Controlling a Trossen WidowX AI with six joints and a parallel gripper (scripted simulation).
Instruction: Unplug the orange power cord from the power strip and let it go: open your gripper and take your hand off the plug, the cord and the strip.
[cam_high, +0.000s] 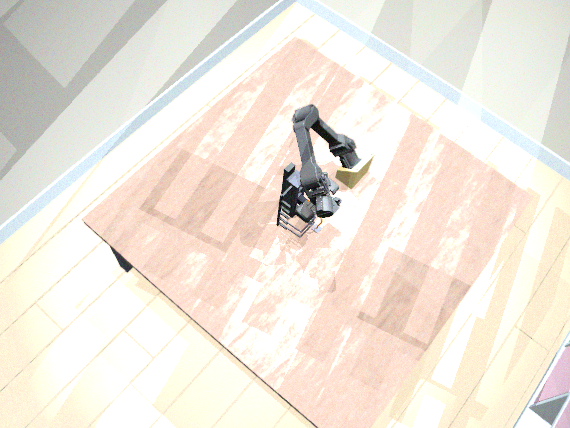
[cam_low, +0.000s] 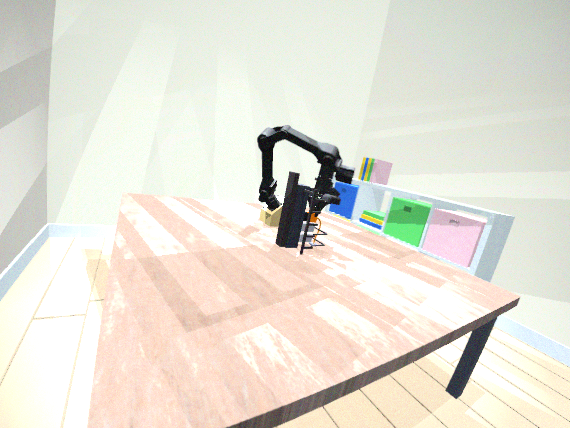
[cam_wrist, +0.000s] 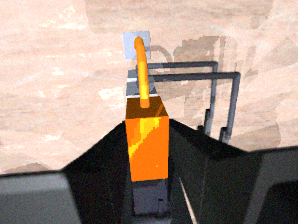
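Orange plug (cam_wrist: 146, 146) clamped in hand (cam_wrist: 150, 165), prongs hidden

A pale wooden block (cam_high: 354, 173) rests on the pinkish planked desk (cam_low: 210, 320), a dark wire rack (cam_wrist: 222, 102) stands nearby, and beyond the desk a white shelf (cam_low: 492, 235) holds blue (cam_low: 345, 199), green (cam_low: 409, 220) and pink (cam_low: 452, 236) bins.
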